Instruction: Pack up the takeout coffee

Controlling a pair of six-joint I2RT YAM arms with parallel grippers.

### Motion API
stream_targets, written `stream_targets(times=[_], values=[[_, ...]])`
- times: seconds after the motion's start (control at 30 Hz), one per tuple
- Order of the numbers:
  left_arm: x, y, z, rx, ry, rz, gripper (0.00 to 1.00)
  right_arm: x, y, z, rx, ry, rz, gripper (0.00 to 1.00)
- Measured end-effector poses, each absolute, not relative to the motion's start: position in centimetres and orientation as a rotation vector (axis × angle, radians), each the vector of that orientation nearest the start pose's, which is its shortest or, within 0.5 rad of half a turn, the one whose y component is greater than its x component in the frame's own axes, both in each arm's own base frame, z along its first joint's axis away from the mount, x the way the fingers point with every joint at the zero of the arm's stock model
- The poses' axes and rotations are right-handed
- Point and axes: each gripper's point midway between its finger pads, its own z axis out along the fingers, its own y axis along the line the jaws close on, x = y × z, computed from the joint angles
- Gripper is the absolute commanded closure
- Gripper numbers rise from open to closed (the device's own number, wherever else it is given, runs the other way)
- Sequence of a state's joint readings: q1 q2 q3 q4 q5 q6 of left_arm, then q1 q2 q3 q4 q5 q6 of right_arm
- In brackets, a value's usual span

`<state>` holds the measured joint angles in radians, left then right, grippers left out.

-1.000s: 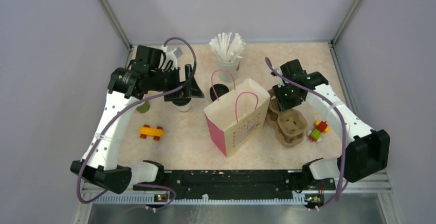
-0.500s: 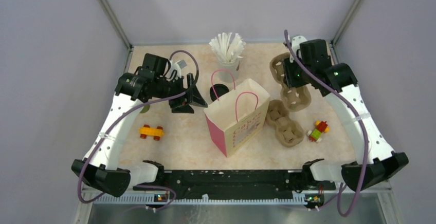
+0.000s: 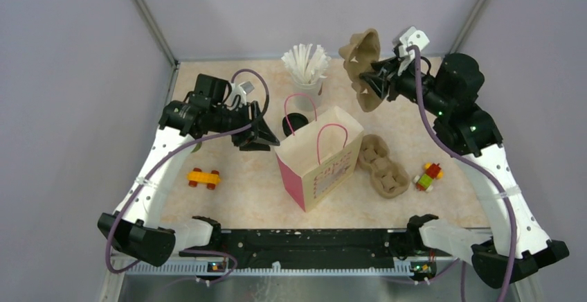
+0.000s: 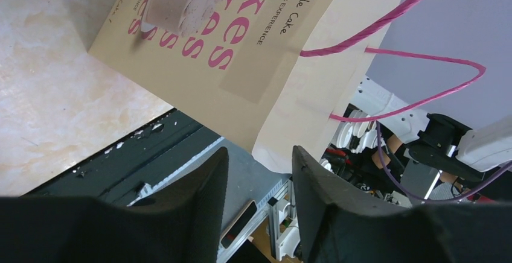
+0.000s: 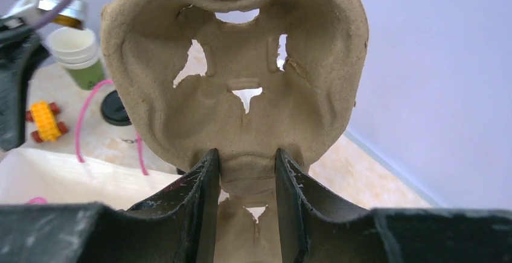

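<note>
the coffee cup (image 3: pixel 295 122), seen as a black disc from above, stands on the table (image 3: pixel 242 191) just behind the far left corner of the paper bag (image 3: pixel 320 156), between the bag and the white cup of straws (image 3: pixel 305 66). one pink bag handle arcs across it in the top view. in the right wrist view its lid (image 5: pixel 115 107) shows past the bag's rim, with a stack of cream-and-green cups (image 5: pixel 75 55) further left.

the left claw (image 3: pixel 263 136) hovers just left of the coffee, pointing at the bag; its fingers (image 4: pixel 205 209) stand apart with nothing between them.

the right claw (image 3: pixel 377 80) is raised at the far right, pinched on a brown pulp cup carrier (image 3: pixel 363 63) held up on edge in the air. a second carrier (image 3: pixel 383 165) lies flat on the table just right of the bag. a yellow toy car (image 3: pixel 203 177) sits near left, and a red and green block toy (image 3: pixel 429 175) sits near right.
</note>
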<state>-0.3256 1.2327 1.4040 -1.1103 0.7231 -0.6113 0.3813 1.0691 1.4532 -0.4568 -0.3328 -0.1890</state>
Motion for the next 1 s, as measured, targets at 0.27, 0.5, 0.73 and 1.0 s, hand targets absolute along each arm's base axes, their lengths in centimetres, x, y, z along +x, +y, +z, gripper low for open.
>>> stream_targets(times=[0.27,0.5,0.73,1.0], values=[[19.5,-21.1,28.7,-0.064,2.628,-1.306,0.62,27.3,22.0,41.6,-0.921,1.376,0.592,0.80],[20.1,-21.8,29.3,-0.082,2.573,-1.383,0.67,24.2,24.1,40.6,-1.048,1.347,0.704,0.80],[21.0,-22.6,30.6,-0.079,2.511,-1.449,0.69,20.8,24.3,40.5,-1.098,1.328,0.768,0.80],[24.7,-22.5,33.2,-0.010,2.469,-1.299,0.50,18.5,25.1,39.6,-1.152,1.333,0.852,0.80]])
